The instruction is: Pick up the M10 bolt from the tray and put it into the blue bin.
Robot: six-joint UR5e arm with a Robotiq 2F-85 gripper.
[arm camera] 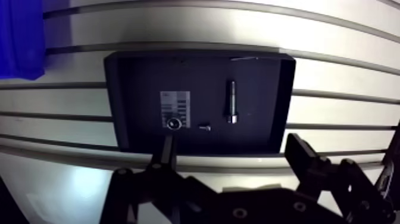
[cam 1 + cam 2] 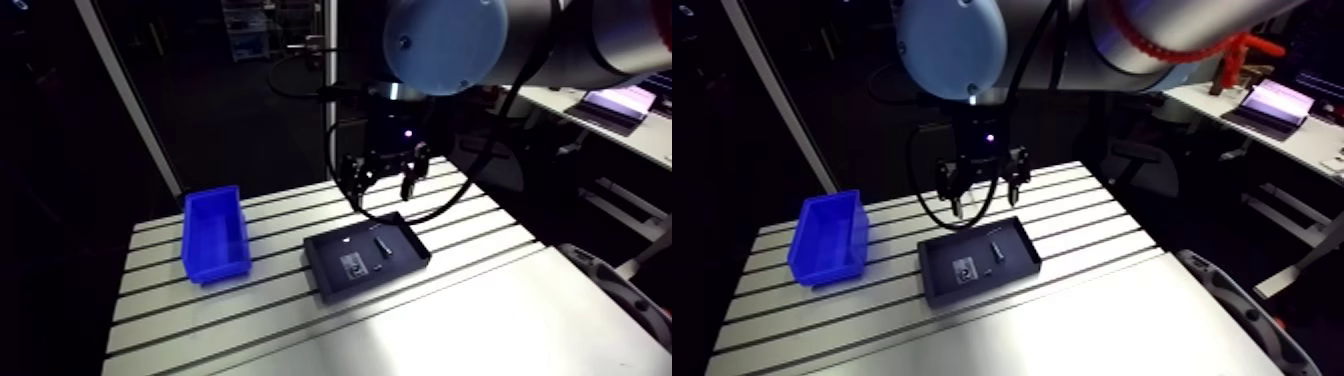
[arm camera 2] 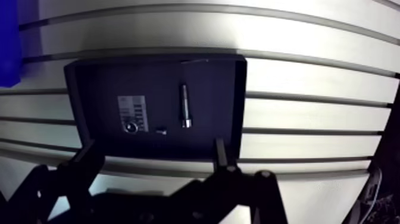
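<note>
1. M10 bolt (image 1: 231,102), a slim silver metal bolt with a wider, brighter head, is seen lying flat on the floor of a shallow black rectangular tray (image 1: 143,77).
2. The bolt is placed ahead of the black two-fingered gripper (image 1: 232,143), roughly on the line midway between its fingers. The head end is turned toward the gripper and the shank points away from it.
3. The gripper's fingers are held wide apart above the near edge of the tray, with nothing clamped between them.
4. Bare tray floor is seen around the bolt: a gap is left between its tip and the far wall, and more between it and the side wall beyond it.
5. A tiny dark screw (image 1: 204,127) lies near the bolt's head, not touching it. Beyond that, a white printed label (image 1: 175,104) with a small round metal part (image 1: 175,124) on it is seen ahead of one finger.
6. The open-topped blue plastic bin (image 2: 215,235) stands well apart from the tray, off to the label side of the gripper, with an open strip of the slotted aluminium table (image 1: 333,71) between them.
</note>
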